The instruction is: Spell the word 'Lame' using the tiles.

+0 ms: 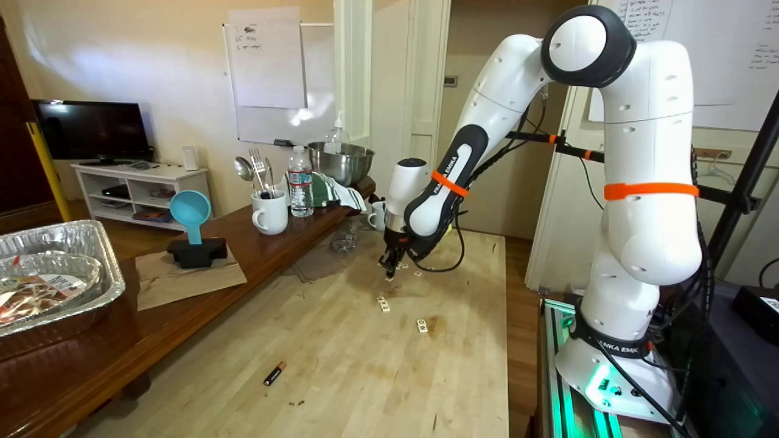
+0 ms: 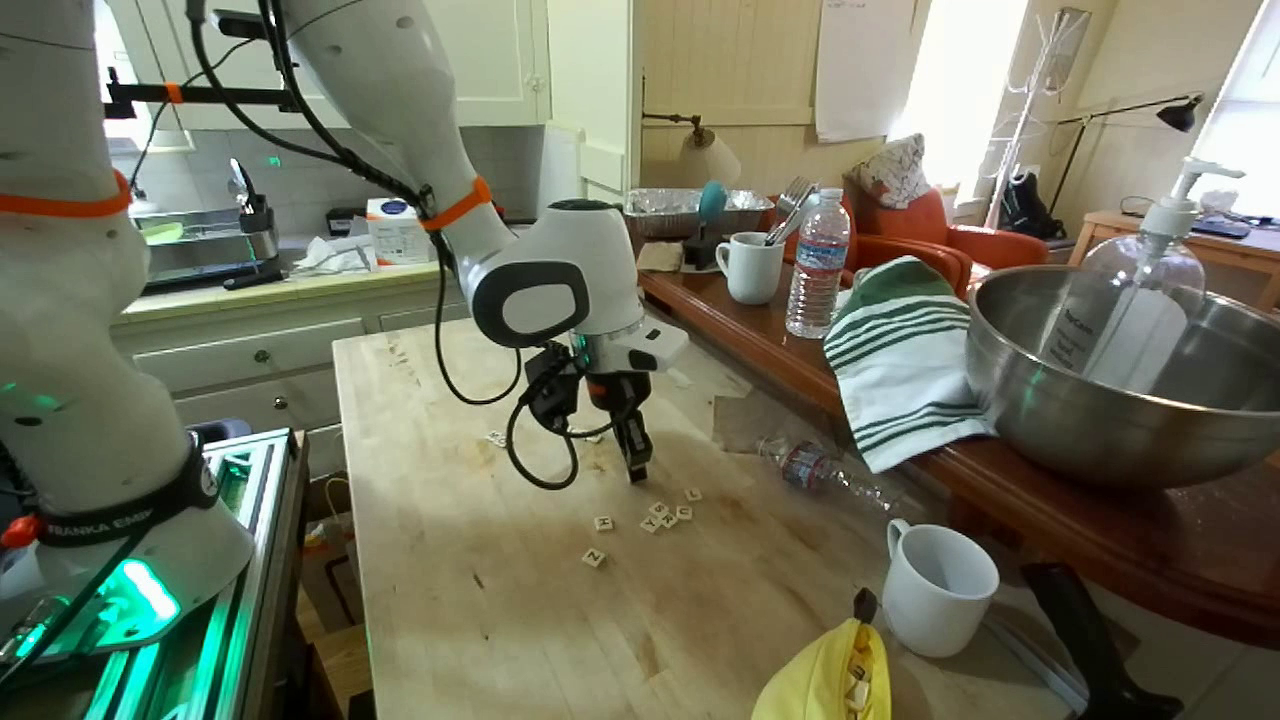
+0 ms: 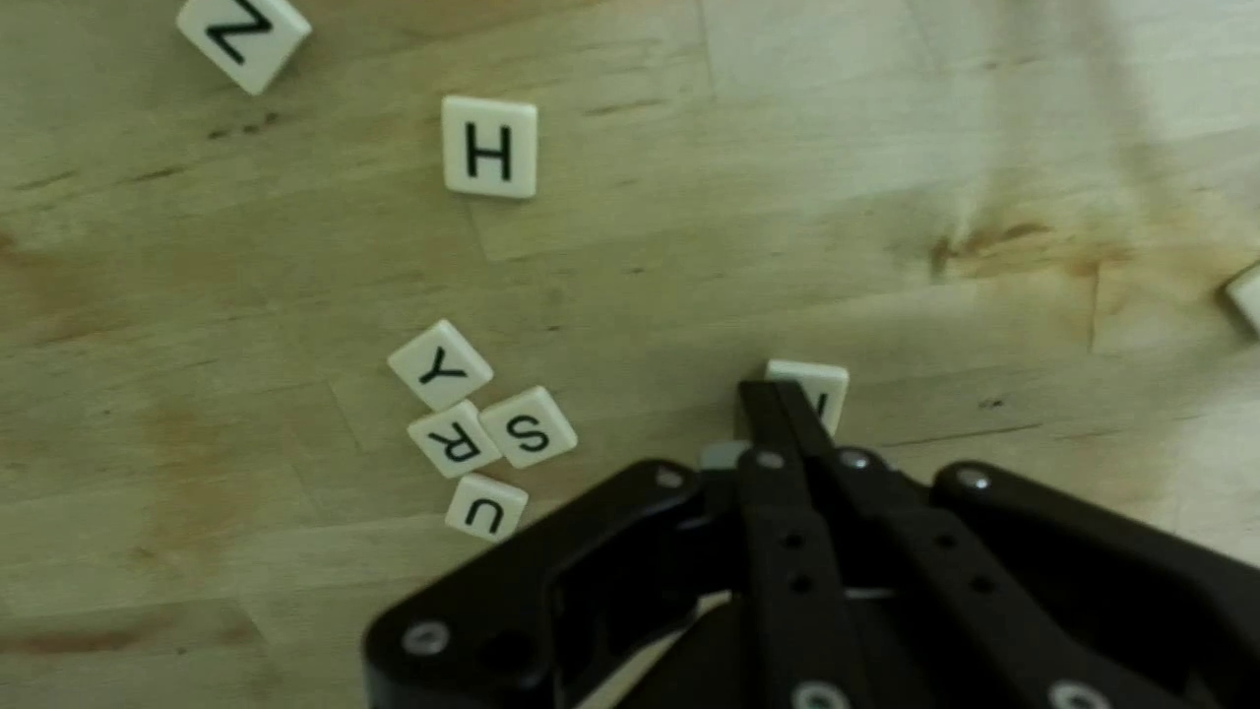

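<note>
My gripper [image 3: 773,386] is shut, its fingertips pressed together with nothing between them. It points down low over the table, as both exterior views show. Right beneath the tips lies a tile [image 3: 830,379], partly covered, one black stroke visible; whether they touch I cannot tell. To the left in the wrist view are tiles Y [image 3: 440,364], R [image 3: 454,439], S [image 3: 529,426] and U [image 3: 487,507], clustered. Farther up lie H [image 3: 489,148] and Z [image 3: 244,39]. Another tile [image 3: 1246,295] is cut off at the right edge. In an exterior view, more tiles [image 1: 383,303] and tiles [image 1: 422,325] have unreadable letters.
A battery [image 1: 274,373] lies on the wooden table [image 1: 341,389]. A yellow pouch [image 2: 815,680], a white mug [image 2: 938,590], a black-handled utensil [image 2: 1090,640] and a fallen plastic bottle [image 2: 825,470] are also there. A raised brown counter [image 1: 292,243] borders the table.
</note>
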`<state>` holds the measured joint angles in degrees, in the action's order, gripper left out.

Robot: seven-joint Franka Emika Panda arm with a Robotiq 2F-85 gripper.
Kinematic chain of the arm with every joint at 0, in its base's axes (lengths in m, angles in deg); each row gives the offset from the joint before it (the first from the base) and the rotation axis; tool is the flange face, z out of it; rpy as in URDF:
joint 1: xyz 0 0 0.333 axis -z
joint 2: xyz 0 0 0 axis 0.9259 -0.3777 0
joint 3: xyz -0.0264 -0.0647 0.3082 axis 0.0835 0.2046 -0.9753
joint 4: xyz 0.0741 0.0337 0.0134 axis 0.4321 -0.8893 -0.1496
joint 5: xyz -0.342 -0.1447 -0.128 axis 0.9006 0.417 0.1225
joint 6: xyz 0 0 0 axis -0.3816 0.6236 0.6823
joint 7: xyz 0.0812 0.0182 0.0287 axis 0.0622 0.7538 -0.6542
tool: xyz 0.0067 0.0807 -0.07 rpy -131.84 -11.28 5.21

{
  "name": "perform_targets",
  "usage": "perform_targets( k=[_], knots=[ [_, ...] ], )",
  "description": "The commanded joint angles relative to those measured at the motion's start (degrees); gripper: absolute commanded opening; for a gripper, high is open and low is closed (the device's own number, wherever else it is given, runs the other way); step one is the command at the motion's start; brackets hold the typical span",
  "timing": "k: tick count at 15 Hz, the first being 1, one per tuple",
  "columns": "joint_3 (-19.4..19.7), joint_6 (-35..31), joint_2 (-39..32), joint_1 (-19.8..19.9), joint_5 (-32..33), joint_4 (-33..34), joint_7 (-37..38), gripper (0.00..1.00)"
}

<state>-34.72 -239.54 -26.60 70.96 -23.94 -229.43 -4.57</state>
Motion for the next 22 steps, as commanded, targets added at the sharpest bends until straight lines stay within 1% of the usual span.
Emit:
perform_targets(
  k=[1,3,4,5,6,9,14,18,22],
  knots=[
    [2.47,1.76,-2.79,-2.75,1.71,2.41,2.27,0.00],
    [2.53,0.83,-3.11,-3.11,3.13,2.30,0.08,0.00],
    [1.96,0.78,-3.11,-2.93,3.77,2.11,-1.97,0.00],
    [2.44,0.78,-3.11,-3.43,5.65,2.09,-2.83,0.00],
    [1.91,0.45,-3.04,-3.14,6.57,1.86,-5.05,0.00],
    [2.40,-0.10,-2.90,-3.76,11.84,1.55,-9.08,0.00],
    [1.64,-1.87,-2.84,-3.40,17.65,1.18,-16.51,0.00],
    [1.36,-2.82,-3.01,-3.77,21.14,1.10,-20.19,0.00],
    [1.77,-3.81,-3.18,-4.85,25.31,1.01,-21.99,0.00]
  ],
)
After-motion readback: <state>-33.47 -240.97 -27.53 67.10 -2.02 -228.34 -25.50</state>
